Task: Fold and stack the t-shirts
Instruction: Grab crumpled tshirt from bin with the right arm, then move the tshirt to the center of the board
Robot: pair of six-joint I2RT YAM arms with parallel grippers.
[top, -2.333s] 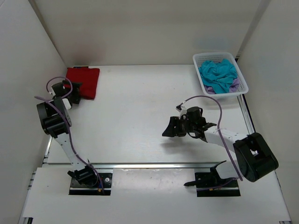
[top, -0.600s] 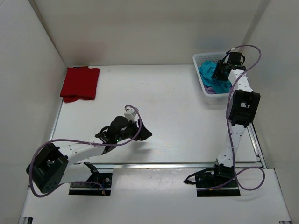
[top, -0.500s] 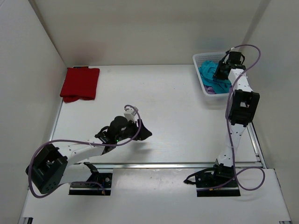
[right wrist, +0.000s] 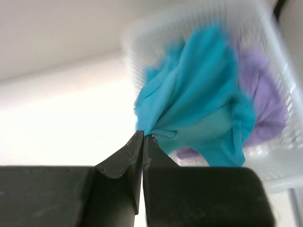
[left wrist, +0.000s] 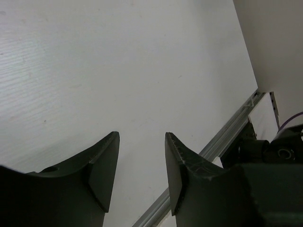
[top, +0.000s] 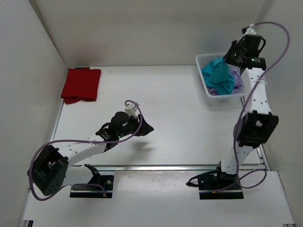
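- The teal-blue t-shirt hangs bunched from the right gripper, which is clamped on a fold. Its lower part lies in the basket at the far right, so this is probably extraction.
- The lavender t-shirt lies beneath it.
- The red t-shirt lies folded at the far left of the table, likely as the stack base.
- The left gripper hovers near centre, jaws apart and empty.

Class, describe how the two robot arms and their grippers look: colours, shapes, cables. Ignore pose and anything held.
Both the left arm and right arm have white links joined by chunky black joint housings. A thin purple cable loops loosely along each. The left gripper and right gripper each have two matte black, wedge-shaped fingers tapering to narrow tips. No markings are legible.
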